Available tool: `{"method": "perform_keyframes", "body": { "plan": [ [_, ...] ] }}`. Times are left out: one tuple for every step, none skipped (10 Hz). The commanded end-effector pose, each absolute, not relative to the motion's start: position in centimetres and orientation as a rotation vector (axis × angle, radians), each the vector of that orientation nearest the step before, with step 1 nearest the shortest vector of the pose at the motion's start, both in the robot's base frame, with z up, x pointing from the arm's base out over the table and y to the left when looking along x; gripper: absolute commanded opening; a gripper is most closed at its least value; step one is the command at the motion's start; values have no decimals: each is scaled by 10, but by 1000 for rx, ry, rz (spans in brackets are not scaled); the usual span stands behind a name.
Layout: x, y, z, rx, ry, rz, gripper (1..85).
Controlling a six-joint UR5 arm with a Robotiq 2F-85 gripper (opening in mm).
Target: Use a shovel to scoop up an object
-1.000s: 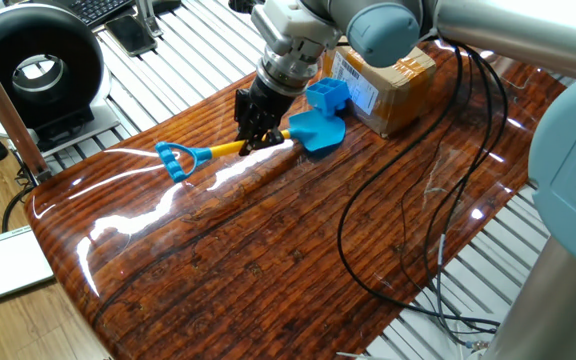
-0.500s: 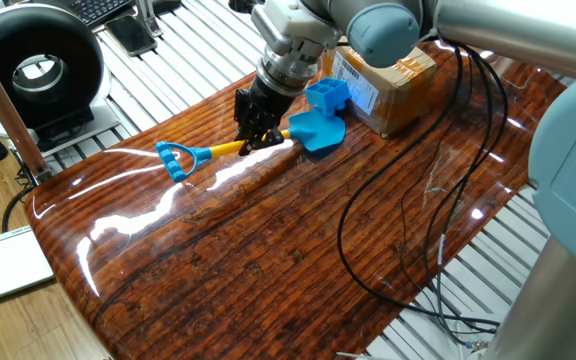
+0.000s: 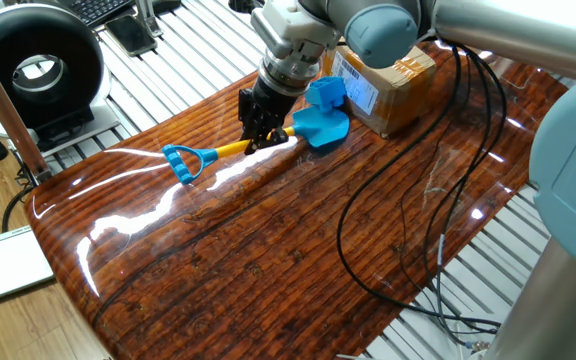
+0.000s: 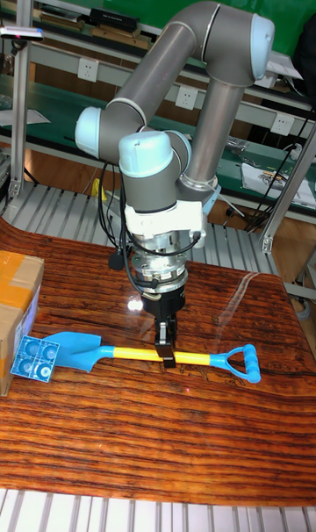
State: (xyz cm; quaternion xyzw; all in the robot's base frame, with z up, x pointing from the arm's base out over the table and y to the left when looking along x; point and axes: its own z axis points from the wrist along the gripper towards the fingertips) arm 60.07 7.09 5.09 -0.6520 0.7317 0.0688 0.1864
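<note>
The shovel lies on the wooden table, its yellow shaft running from the blue loop end to the light-blue blade. My gripper points down at a slant and is shut on the shaft, near its middle. The object, a small blue tray, sits at the blade's tip. It is tilted up against the brown cardboard box. I cannot tell whether the tip is under the tray or only touching it.
A black cable loops over the right half of the table. A black round device stands off the table's far left corner. The arm's grey base fills the right edge. The table's front edge is near.
The gripper has pushed the shovel a little toward the box. The blade pressed into the tray, which now stands slightly more tilted against the box.
</note>
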Motion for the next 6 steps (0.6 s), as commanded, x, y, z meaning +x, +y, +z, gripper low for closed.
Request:
{"method": "perform_keyframes", "body": {
  "plan": [
    [602, 72, 54, -1819, 2059, 203, 13],
    [603, 72, 54, -1819, 2059, 200, 13],
    [603, 71, 53, -1824, 2058, 193, 13],
    [603, 71, 53, -1825, 2056, 193, 13],
    [603, 73, 54, -1821, 2053, 200, 13],
    [603, 74, 54, -1822, 2048, 206, 13]
  ]
}}
